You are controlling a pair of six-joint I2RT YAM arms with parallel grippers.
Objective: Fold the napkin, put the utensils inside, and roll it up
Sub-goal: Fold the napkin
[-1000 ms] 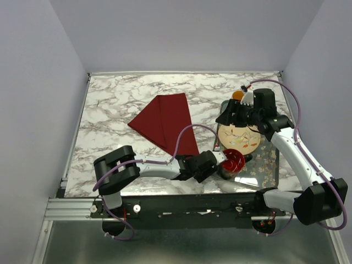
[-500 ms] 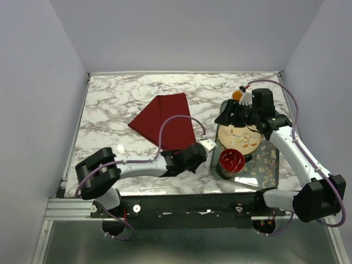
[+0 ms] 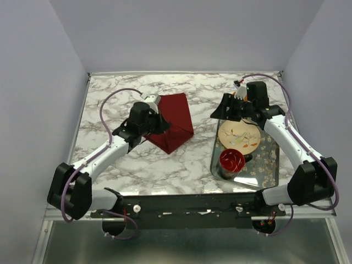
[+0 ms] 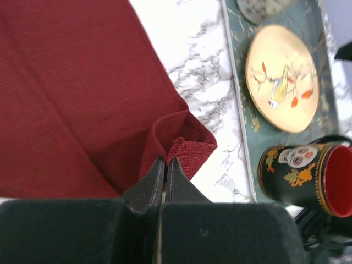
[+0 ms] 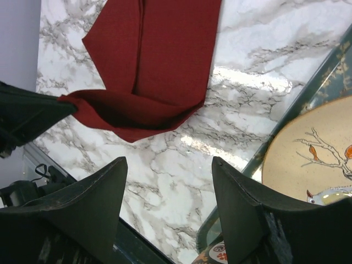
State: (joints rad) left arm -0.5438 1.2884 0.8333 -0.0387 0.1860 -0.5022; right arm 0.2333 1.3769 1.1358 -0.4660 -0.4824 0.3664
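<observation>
The maroon napkin (image 3: 179,118) lies partly folded on the marble table, left of the tray. My left gripper (image 3: 163,125) is shut on one corner of it (image 4: 184,148), and the pinched cloth stands up in a fold over the rest of the napkin (image 4: 66,93). In the right wrist view that held corner (image 5: 77,104) is drawn leftward over the napkin (image 5: 165,49). My right gripper (image 3: 223,113) hangs open above bare marble between napkin and tray, its jaws (image 5: 168,165) wide apart with nothing between them. The utensils are out of view.
A dark green tray (image 3: 272,165) at the right holds a cream bird-painted plate (image 3: 239,137) and a black skull-print mug with a red inside (image 3: 231,160). The plate (image 4: 283,77) and mug (image 4: 308,179) also show in the left wrist view.
My left arm swung from beside the mug to the napkin, shut on its corner and drew it up and back, folding the cloth. The right gripper shifted slightly back.
</observation>
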